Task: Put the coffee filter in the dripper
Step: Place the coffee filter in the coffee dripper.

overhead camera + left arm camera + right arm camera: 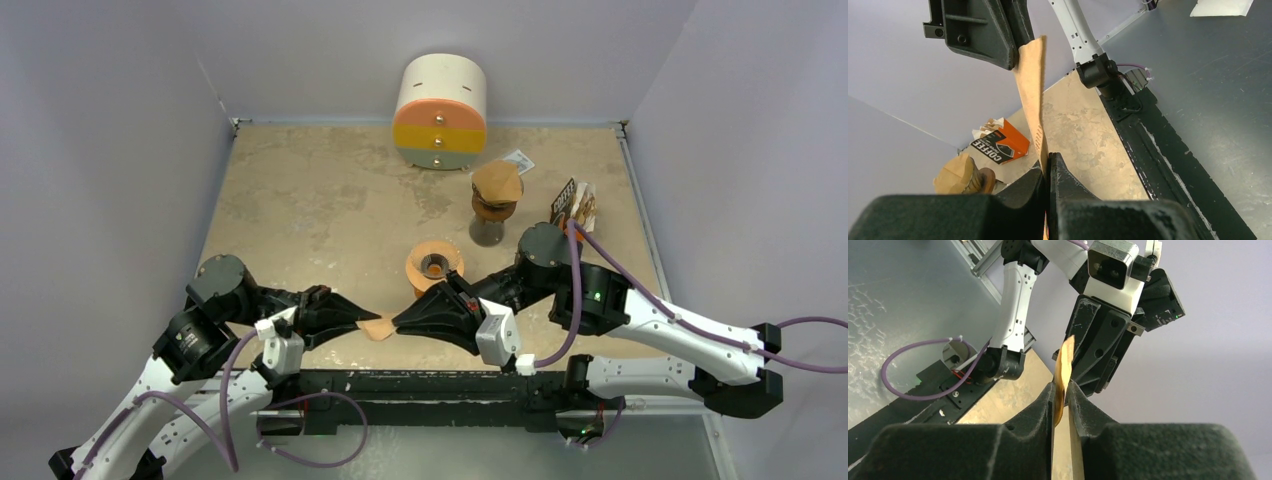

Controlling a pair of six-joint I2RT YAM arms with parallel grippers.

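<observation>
A brown paper coffee filter (379,329) hangs between both grippers near the table's front edge. My left gripper (358,322) is shut on one edge of it, and the filter (1032,90) runs up from the closed jaws (1048,167) in the left wrist view. My right gripper (398,325) is slightly open around the opposite edge, and the filter (1065,362) stands between its fingertips (1062,387). The orange dripper (435,265) sits on the table just behind the right gripper, its top open.
A second dripper on a dark stand (493,205) holds a brown filter and stands behind the orange one. A coffee filter box (573,205) lies at the right. A round drawer unit (441,110) stands at the back wall.
</observation>
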